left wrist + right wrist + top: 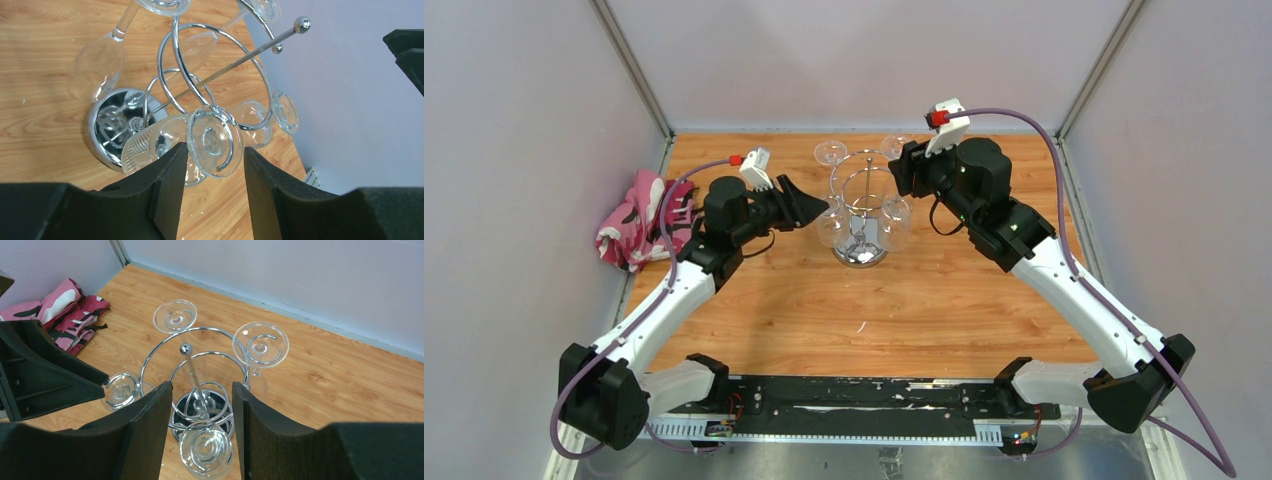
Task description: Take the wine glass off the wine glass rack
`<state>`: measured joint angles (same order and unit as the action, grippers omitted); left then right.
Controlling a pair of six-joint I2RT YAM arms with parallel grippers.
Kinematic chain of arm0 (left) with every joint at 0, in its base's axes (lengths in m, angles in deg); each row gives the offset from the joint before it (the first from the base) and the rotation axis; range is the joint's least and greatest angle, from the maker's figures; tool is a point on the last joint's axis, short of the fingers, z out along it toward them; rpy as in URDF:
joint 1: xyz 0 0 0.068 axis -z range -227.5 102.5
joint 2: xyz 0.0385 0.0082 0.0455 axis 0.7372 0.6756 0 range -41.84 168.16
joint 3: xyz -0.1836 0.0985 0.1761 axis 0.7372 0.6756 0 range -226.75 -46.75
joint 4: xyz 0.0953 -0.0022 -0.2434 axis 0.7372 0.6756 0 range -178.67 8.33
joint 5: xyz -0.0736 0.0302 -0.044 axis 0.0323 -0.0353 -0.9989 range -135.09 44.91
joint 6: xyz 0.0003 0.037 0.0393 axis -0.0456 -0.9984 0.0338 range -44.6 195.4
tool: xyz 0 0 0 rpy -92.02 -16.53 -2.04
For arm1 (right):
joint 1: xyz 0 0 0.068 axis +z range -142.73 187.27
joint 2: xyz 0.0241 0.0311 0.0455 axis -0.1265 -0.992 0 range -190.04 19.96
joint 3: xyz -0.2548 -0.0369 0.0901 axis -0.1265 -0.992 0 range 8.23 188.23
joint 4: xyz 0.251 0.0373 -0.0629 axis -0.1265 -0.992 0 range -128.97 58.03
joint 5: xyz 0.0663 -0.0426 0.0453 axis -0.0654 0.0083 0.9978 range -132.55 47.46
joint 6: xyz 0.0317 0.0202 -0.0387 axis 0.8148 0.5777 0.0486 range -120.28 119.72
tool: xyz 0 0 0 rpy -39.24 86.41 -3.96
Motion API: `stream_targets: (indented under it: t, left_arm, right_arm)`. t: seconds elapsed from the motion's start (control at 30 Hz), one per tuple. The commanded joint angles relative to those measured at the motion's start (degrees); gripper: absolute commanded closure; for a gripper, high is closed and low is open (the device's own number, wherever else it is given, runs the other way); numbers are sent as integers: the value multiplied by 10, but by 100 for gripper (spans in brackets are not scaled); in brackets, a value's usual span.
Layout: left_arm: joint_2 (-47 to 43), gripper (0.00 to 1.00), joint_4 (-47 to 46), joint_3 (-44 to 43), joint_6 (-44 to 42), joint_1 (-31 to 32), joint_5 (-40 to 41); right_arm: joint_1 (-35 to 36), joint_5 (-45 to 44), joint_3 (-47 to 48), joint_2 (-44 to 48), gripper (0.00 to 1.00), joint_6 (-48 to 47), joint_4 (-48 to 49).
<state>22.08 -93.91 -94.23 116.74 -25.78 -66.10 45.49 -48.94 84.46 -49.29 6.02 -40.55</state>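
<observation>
"What's that heap over on the left?"

"A cloth (636, 222), pink with white and dark red patches. It's bunched up at the left edge of the table (944, 310), right against the side wall (514, 200)."

"Folded?"

"No, crumpled. There's a black strap or trim poking out of it."

"And the table?"

"A light wood grain top running back to the rear wall (864, 60). Both walls are plain pale grey. A metal post (631, 65) slants up from the back left corner, and another post (1102, 65) from the back right."

"Anything loose on the wood?"

"One small white speck (861, 326) near the middle, towards the front. It's too small to make out."
</observation>
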Motion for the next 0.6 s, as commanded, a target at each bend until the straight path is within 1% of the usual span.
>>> stream_targets:
  t: [0.0,0.3,0.57]
  left_arm:
    - [-23,50,-21,-19,1,9,-10]
    - [-32,50,-20,-21,5,14,-14]
    - [-10,50,-32,-13,7,29,-14]
  right_arm:
    - [-6,7,-5,-1,48,8,11]
    - [-6,9,-4,0,48,8,10]
    - [-6,7,-4,3,48,6,9]
